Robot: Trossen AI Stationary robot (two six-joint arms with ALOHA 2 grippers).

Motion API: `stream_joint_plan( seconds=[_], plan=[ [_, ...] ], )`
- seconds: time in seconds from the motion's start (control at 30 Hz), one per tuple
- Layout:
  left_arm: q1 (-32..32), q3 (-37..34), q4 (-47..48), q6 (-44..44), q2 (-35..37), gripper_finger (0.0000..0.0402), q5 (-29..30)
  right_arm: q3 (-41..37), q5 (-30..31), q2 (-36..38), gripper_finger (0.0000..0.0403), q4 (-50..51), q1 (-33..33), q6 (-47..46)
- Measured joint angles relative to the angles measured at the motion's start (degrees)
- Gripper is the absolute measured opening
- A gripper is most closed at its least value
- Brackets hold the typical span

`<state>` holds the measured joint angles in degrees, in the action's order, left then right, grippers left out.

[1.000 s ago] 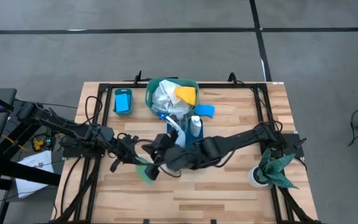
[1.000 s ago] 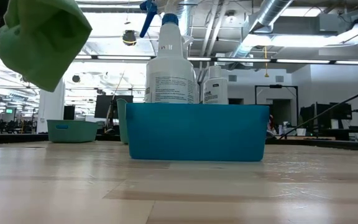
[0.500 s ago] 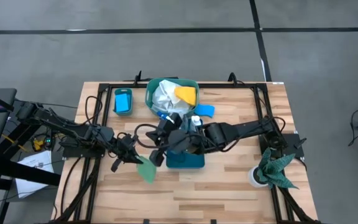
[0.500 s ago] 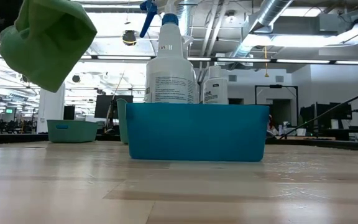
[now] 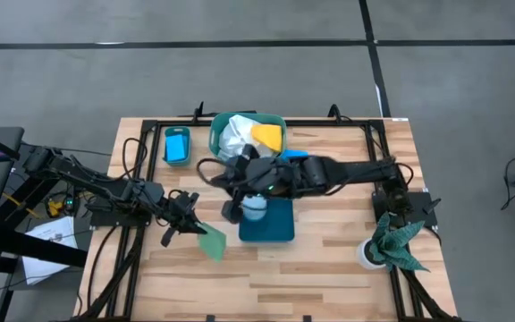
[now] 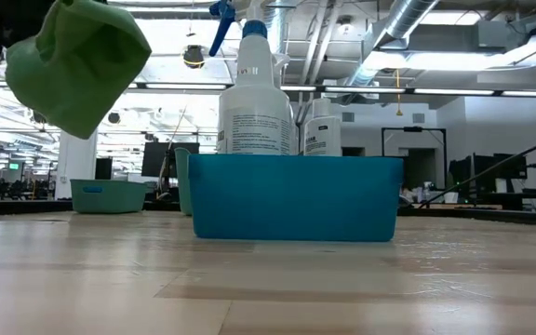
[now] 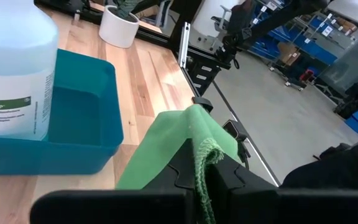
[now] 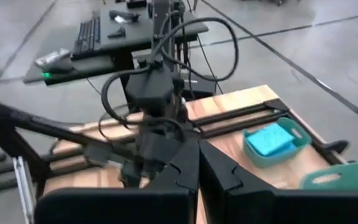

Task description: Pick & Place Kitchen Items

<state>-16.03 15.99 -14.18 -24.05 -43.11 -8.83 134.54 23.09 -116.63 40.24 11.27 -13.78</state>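
Left gripper (image 5: 192, 229) pinches the light-green cloth (image 5: 211, 242), held up off the table beside the blue bin (image 5: 271, 228). Right gripper (image 5: 232, 211), fingers pressed together, sits high up beside the spray bottle

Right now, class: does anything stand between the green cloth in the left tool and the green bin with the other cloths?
Yes. The left tool holds the green cloth above the table. The right arm reaches across before the green bin, its right tool beside the spray bottle.
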Motion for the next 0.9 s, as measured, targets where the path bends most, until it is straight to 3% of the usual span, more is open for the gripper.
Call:
stream_joint_plan(
  seconds=[0.3, 0.73, 0.9],
  plan=[
    [0.00, 0.00, 0.02, -0.32, 0.00, 0.0000, 0.40, 0.06, -2.40, 8.49, 0.0000, 11.36, -2.78, 2.25],
    [0.02, 0.00, 0.03, -0.40, 0.00, 0.0000, 3.55, 0.05, -3.80, 22.41, 0.0000, 19.66, -1.86, 7.88],
    [0.03, 0.00, -0.44, -0.39, 0.00, 0.0002, 5.97, -5.57, -3.86, 30.90, 0.0000, 20.90, -3.40, 9.85]
  ],
)
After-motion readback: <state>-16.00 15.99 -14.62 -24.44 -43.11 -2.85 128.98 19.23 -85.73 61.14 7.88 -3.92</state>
